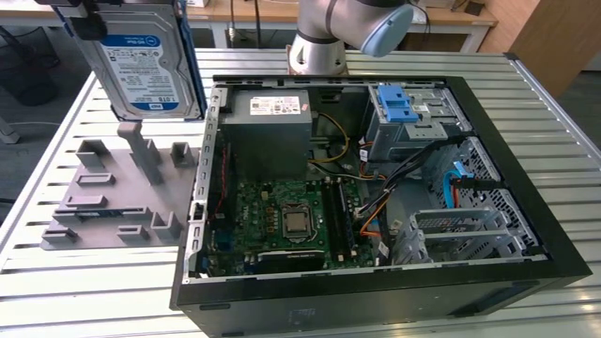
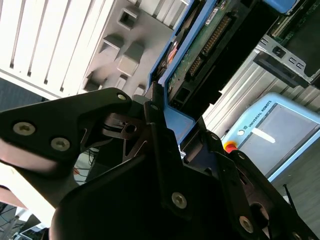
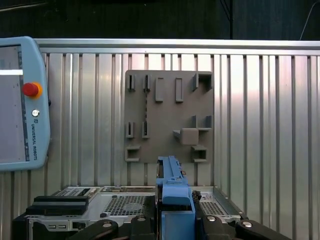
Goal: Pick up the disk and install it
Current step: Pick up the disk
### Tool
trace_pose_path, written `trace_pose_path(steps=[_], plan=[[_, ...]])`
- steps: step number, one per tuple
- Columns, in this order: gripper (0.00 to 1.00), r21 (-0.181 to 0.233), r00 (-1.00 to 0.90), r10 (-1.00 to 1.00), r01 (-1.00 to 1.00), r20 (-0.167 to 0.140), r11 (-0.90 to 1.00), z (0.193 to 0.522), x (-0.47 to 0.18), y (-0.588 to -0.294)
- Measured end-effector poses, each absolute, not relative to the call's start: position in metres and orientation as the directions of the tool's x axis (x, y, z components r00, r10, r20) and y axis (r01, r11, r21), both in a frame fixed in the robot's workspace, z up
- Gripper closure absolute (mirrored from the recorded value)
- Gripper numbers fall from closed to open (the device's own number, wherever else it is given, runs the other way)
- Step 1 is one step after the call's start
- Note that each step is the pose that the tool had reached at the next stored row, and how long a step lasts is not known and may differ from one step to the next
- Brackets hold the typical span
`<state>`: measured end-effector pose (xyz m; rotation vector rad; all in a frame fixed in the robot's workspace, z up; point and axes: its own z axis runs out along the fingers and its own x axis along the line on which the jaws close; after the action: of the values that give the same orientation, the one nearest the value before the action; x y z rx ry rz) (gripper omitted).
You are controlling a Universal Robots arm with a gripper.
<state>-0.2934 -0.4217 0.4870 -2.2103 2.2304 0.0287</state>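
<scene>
Blue-framed disk, upright, aloft

Bright even light, glare on slatted table; dark, blurred foreground

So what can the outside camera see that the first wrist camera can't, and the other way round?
From the exterior view you get the white-and-blue label on the disk, plus the open computer's insides: the motherboard, the grey power-supply box and the drive cage with its blue latch. From the first wrist view you get the light-blue control pendant with its red button. Both show the disk clamped in the gripper, the grey holder plate and the slatted metal table.
</scene>
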Motion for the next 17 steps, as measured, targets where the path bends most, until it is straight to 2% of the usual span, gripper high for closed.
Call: trace_pose_path(steps=[17], plan=[[0.64,0.012,-0.009,-1.000,-1.000,-0.014,0.009,0.487,-0.306,-0.422]])
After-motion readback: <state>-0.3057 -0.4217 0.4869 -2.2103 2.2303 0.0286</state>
